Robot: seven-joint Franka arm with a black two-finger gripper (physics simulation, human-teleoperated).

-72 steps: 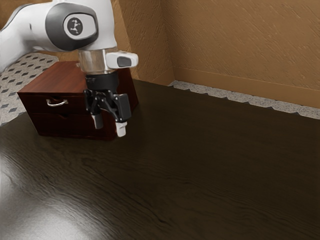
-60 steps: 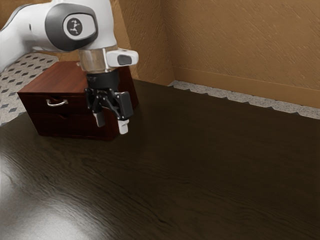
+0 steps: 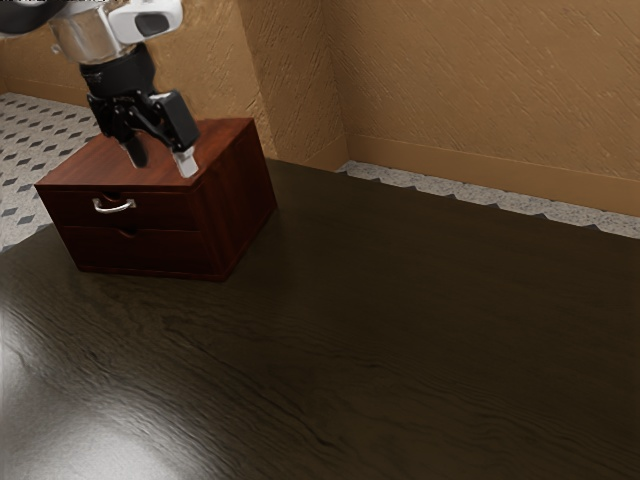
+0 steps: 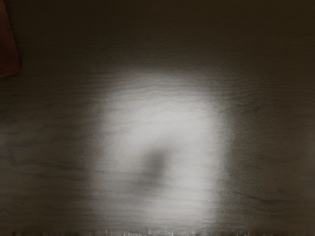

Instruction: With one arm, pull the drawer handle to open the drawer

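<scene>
Risen and shifted toward exterior view's left, fingers (image 3: 160,160) spread wide, empty, over worktop; drawer handle (image 3: 113,205) below, apart.

Under my hand lies the dark worktop (image 4: 256,59), with fine wood grain running across it in long lines; in the middle of it there is a wide pale patch of reflected light (image 4: 162,113), soft at its borders; inside this patch, toward one side of it, sits a small blurred dark shadow (image 4: 153,164), of which I cannot tell the shape; well apart from the patch, a small reddish-brown corner of the cabinet (image 4: 7,49) is cut by the border of my view; it rests on the worktop.
</scene>
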